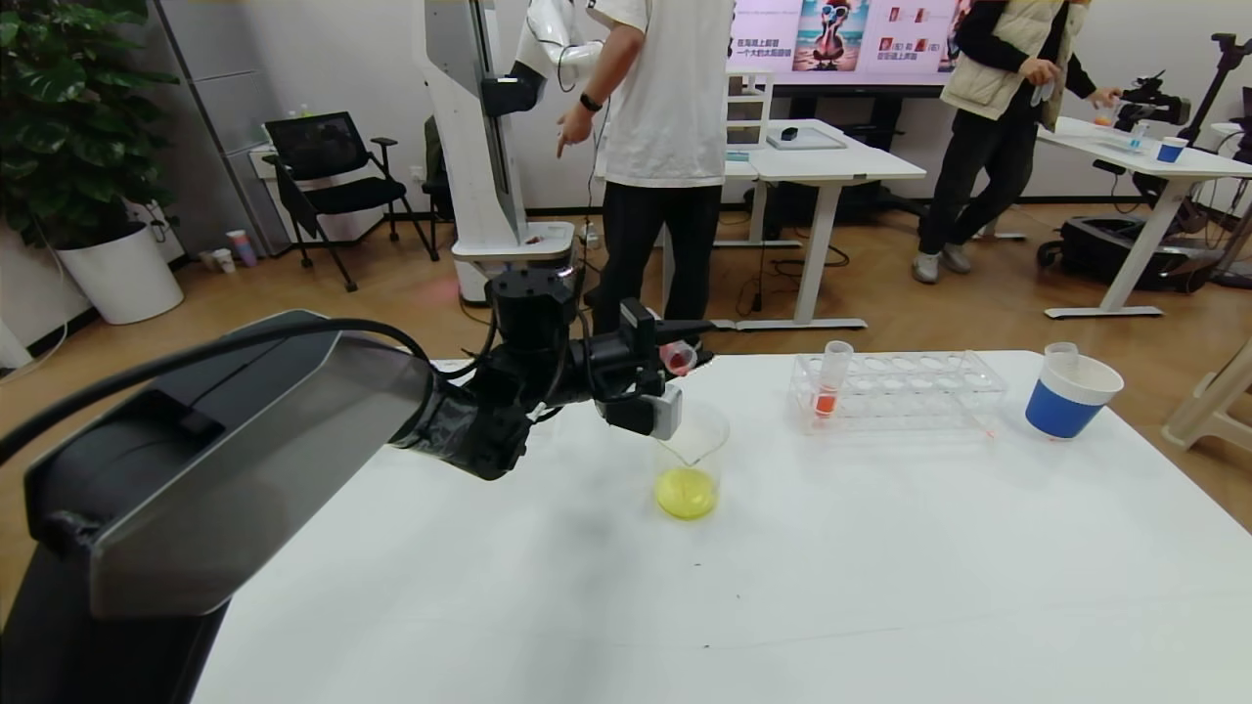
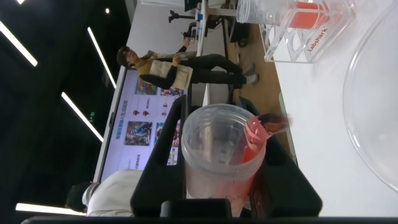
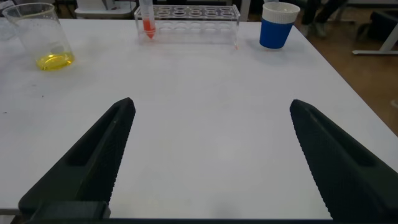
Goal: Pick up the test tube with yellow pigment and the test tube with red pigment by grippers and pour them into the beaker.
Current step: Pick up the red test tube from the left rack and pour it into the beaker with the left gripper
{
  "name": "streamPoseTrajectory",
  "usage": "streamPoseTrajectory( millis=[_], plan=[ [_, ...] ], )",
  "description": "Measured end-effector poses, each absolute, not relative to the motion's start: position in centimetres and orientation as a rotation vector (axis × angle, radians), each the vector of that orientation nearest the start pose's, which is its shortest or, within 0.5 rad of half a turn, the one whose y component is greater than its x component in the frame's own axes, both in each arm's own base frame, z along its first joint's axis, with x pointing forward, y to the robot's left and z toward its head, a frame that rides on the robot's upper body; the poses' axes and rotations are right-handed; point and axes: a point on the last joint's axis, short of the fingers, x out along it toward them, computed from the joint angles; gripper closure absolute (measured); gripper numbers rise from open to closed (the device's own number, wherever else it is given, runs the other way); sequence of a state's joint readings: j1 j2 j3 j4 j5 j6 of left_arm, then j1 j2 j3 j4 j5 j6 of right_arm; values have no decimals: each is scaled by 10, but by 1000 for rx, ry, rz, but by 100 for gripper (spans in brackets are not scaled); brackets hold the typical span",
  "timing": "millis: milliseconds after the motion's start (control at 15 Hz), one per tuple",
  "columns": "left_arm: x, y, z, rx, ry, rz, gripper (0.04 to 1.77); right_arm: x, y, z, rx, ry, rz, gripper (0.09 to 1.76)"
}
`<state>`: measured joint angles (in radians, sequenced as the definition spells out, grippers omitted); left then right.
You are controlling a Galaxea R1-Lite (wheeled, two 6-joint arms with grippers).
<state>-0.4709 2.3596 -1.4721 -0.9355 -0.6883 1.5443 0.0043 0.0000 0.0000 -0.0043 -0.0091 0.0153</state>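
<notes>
My left end effector point(image 1: 685, 344) gripped a red-tinted tube point(image 1: 677, 358), tilted above the beaker point(image 1: 689, 460) on the bench point(image 1: 880, 548). Yellow already sat in the beaker. My right end effector point(image 3: 208, 155) gaped wide, empty. Too quick a tip could spill. The rack point(image 2: 311, 34) read "Labshark".

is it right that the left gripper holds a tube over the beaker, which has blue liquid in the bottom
Not quite: the liquid in the beaker is yellow, as the head view shows. The left gripper does hold a tube tilted above it.
</notes>
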Motion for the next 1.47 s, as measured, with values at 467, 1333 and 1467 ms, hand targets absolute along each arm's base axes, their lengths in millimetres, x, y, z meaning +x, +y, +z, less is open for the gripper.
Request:
streamPoseTrajectory(
  millis=[467, 1333, 1467],
  plan=[
    [423, -228, 126, 1439, -967, -836, 127, -23, 0, 76, 15, -4, -5, 11],
    [422, -230, 126, 1681, -1109, -755, 127, -23, 0, 76, 15, -4, -5, 11],
    [422, -230, 126, 1678, -1103, -756, 127, -23, 0, 76, 15, -4, -5, 11]
  ],
)
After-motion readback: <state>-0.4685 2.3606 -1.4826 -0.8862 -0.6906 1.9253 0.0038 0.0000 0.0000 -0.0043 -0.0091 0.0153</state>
